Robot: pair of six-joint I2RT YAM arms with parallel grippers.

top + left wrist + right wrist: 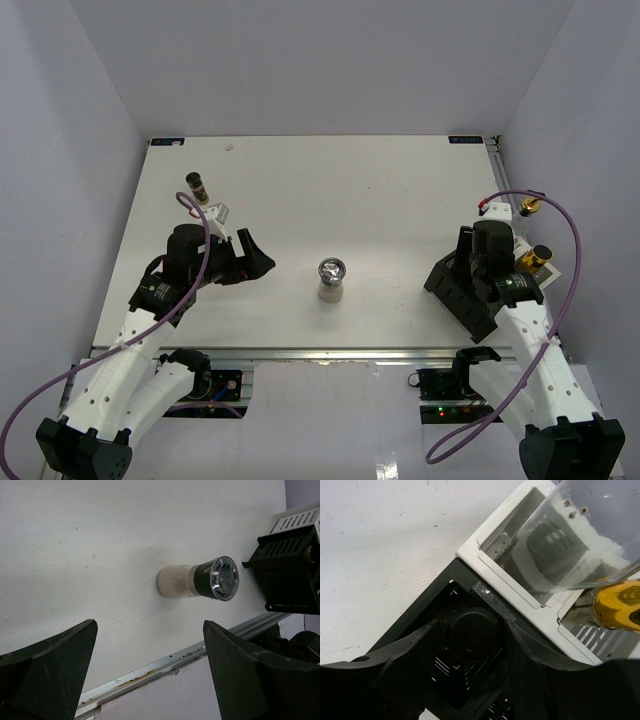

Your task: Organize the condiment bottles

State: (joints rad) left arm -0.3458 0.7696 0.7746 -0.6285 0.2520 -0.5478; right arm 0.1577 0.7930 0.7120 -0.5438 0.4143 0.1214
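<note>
Shaker [200,579], chrome-topped, stands alone just ahead of the left hand [150,680], whose fingers are spread wide, probably lined up to take it next. The right hand [473,624] hangs over the black rack [452,285], a dark jar [472,640] between its fingers in a compartment; I cannot tell whether it grips. White worktop [350,190], plain pale walls [320,60].

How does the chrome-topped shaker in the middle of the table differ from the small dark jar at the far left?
The chrome-topped shaker has a shiny top and pale body; the small dark jar is mostly dark. The shaker looks wider than the jar. The shaker stands mid-table, the jar far left. Both stand on the white table, outside the black rack.
</note>
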